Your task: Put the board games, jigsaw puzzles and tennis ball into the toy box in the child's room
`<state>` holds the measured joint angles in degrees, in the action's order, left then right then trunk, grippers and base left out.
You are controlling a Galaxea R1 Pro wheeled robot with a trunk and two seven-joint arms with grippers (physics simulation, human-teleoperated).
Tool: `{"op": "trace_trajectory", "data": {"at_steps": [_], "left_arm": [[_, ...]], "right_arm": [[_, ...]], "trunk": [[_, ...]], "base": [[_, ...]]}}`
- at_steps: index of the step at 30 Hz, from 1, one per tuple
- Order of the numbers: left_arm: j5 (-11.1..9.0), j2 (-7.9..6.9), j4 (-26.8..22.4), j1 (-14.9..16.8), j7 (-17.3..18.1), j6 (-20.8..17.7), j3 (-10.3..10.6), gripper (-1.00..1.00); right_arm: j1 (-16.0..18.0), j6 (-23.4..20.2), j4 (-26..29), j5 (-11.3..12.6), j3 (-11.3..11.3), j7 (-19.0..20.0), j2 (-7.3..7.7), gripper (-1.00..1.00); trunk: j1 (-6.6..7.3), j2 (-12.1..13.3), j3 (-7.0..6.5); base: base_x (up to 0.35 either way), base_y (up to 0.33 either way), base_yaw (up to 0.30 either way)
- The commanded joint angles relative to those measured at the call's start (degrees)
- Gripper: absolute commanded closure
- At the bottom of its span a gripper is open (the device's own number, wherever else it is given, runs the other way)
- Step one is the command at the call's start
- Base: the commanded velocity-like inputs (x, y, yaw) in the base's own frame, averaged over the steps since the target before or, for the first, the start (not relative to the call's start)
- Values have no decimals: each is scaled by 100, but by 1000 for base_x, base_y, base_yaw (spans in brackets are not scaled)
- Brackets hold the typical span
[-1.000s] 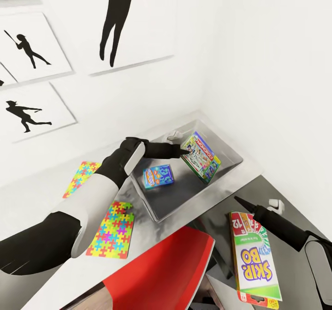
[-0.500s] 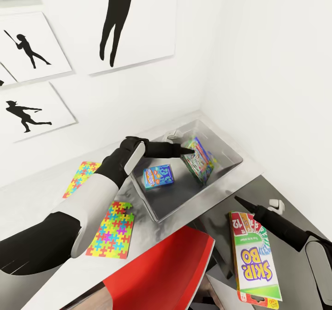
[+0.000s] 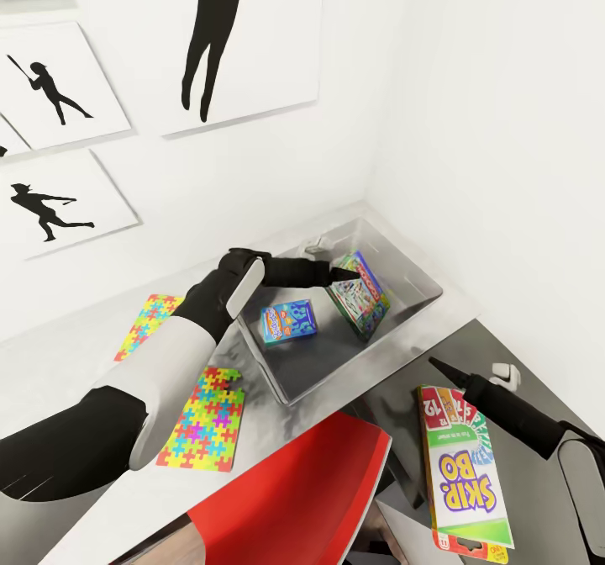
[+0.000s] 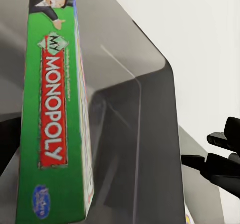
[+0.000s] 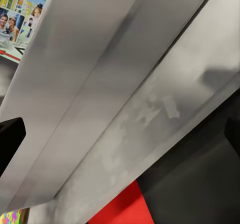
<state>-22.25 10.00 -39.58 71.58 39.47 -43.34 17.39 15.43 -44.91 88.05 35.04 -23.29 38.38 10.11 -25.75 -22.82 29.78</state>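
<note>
The light-grey toy box (image 3: 286, 384) stands on the table (image 3: 76, 363) in the room's corner. Inside it, the Monopoly game (image 3: 360, 294) leans on edge against the far side, and the small blue game (image 3: 288, 321) lies flat. My left gripper (image 3: 332, 263) hovers open over the box, just beside the Monopoly game (image 4: 55, 114). Two jigsaw puzzles (image 3: 149, 325) (image 3: 204, 418) lie flat on the table, left of the box. The SKIP-BO game (image 3: 466, 472) sits off the table's edge below my right gripper (image 3: 470, 372), which is open and faces the toy box wall (image 5: 100, 84). The tennis ball is out of view.
A red chair (image 3: 294, 489) stands against the table's near edge, between my arms. White walls with black silhouette pictures (image 3: 50, 195) close off the back and right. What bears the SKIP-BO game I cannot tell.
The Monopoly game has tipped away from my left fingers and settled lower in the toy box, now leaning on edge. Both arms have barely moved.
</note>
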Motion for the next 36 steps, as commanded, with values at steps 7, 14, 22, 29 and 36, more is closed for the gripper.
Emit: {"op": "trace_trajectory", "data": {"at_steps": [7, 14, 22, 29, 36], "left_arm": [[-27, 0, -340, 5, 10, -76, 6, -100], [-34, 0, -945, 3, 25, -371, -57, -100], [-30, 0, -1149, 4, 26, -495, -166, -100], [-32, 0, -2031, -96, 42, -1236, -831, -100], [-34, -335, -2449, -195, 375, -1583, -957, -100]], "right_arm": [[4, -35, 2, 3, -8, 11, 0, -100], [4, -35, 2, 10, -28, 11, 0, -100], [-2, -35, -6, 6, -77, 11, 0, -100], [-7, -35, -7, -2, -83, 70, 0, -100], [-13, -35, -7, -6, -94, 89, 0, -100]], "trunk": [[-3, -9, 8], [-3, -9, 8], [-3, -9, 8], [-3, -9, 8], [-3, -9, 8]], "base": [[0, 0, 0], [0, 0, 0], [0, 0, 0], [0, 0, 0], [0, 0, 0]]}}
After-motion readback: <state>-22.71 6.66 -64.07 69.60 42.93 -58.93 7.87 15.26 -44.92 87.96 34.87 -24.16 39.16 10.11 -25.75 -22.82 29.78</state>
